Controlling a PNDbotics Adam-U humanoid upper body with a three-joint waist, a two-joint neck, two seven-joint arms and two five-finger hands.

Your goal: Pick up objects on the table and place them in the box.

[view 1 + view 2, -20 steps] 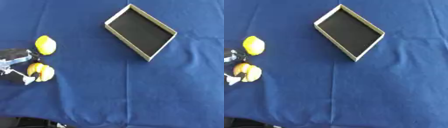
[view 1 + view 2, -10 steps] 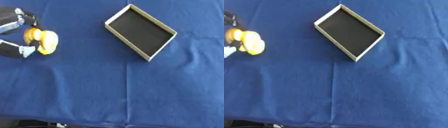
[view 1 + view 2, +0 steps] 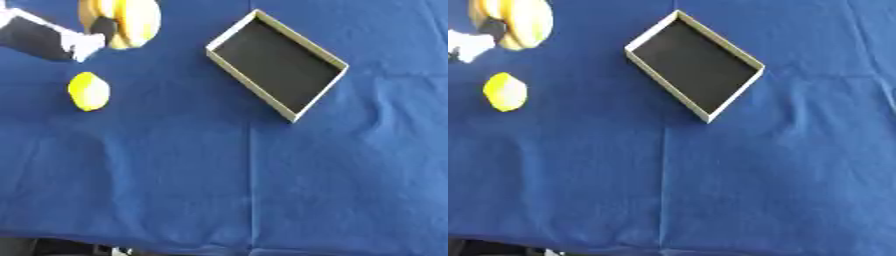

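Looking down through the head camera, I see the left hand (image 3: 48, 39) at the upper left of the frame, only partly in view, black with a pale tip showing near the yellow fruit. It has hold of a yellow object (image 3: 127, 20), lemon-like and blurred, at the top edge of the frame; I see part of the hand wrapped beside and under it, though I cannot make out each finger. A second yellow lemon (image 3: 89, 91) lies on the blue tablecloth (image 3: 262, 190) just below the hand, at the left side of the frame, apart from both the hand and the held fruit. The box (image 3: 276, 64) sits in the upper middle of the frame, turned at an angle so 1 corner points toward the top, with pale walls and a dark inside. It is well apart from both yellow things, to their right. A faint crease runs down the cloth from under the box toward the bottom edge. My right hand shows in neither eye view.
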